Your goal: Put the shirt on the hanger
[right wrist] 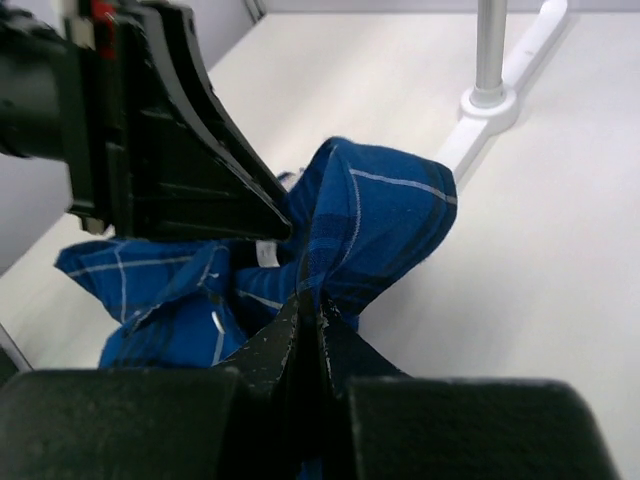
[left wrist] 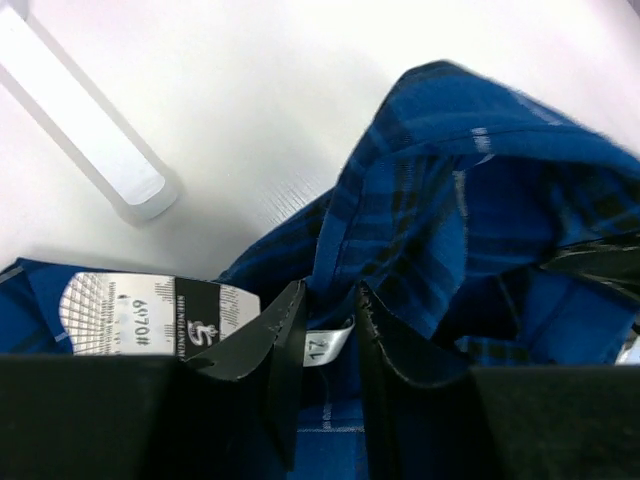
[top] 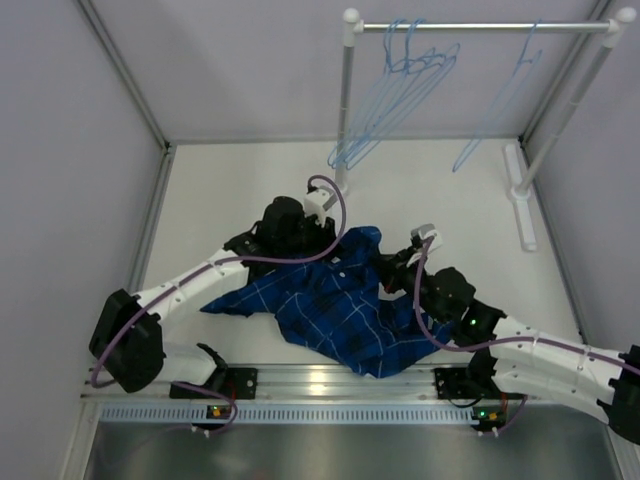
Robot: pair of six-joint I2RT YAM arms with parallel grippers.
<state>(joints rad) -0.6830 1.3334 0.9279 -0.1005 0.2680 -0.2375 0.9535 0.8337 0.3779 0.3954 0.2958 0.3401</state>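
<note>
Cloth fills the middle of your overhead view: the dark blue plaid button-up shirt (top: 340, 310) hangs bunched over the white tabletop (top: 250, 190), between your two arms and just beyond their bases. Your left end effector (left wrist: 328, 295) is at the neck of the shirt. Its black fingers stand narrow on either side of a ridge of collar fabric, and the small white size label (left wrist: 325, 345) shows in the slim gap between them. Just left of those fingers you can see a black-and-white printed tag (left wrist: 150, 315) lying on the cloth. Over on the other side, your right end effector (right wrist: 310, 305) has its fingers pressed together on a fold of the shirt, and the fabric rises from the tips in a rounded peak. From that wrist view the left fingertip sits right beside the peak, so both of your arms meet at the same bunched part of the garment. Look to the back and you find the white rail (top: 480, 27). A bunch of thin pale-blue wire hangers (top: 400, 90) dangles near its left post, and a single pale-blue wire hanger (top: 500, 110) hangs towards the right. All of them are well apart from the shirt.
</note>
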